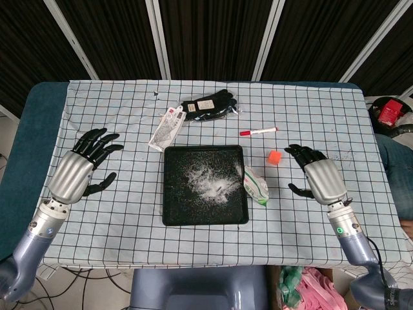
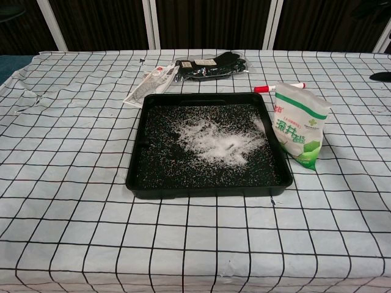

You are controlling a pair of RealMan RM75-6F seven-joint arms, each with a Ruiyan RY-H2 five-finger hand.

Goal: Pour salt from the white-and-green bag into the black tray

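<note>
The black tray (image 1: 171,194) (image 2: 142,160) lies at the table's middle with a white heap of salt (image 1: 208,181) (image 2: 217,141) and scattered grains in it. The white-and-green bag (image 1: 255,185) (image 2: 298,125) stands upright just right of the tray, touching its right rim, held by nothing. My left hand (image 1: 84,169) hovers open over the table's left side, fingers spread. My right hand (image 1: 316,175) is open too, to the right of the bag and apart from it. Only a dark fingertip shows at the chest view's right edge.
Black gloves (image 1: 210,104) (image 2: 211,66) and a flat white packet (image 1: 166,127) (image 2: 149,84) lie behind the tray. A red-and-white marker (image 1: 258,131) (image 2: 280,87) and a small orange cube (image 1: 275,157) sit at back right. The checked cloth (image 1: 129,226) covers the table.
</note>
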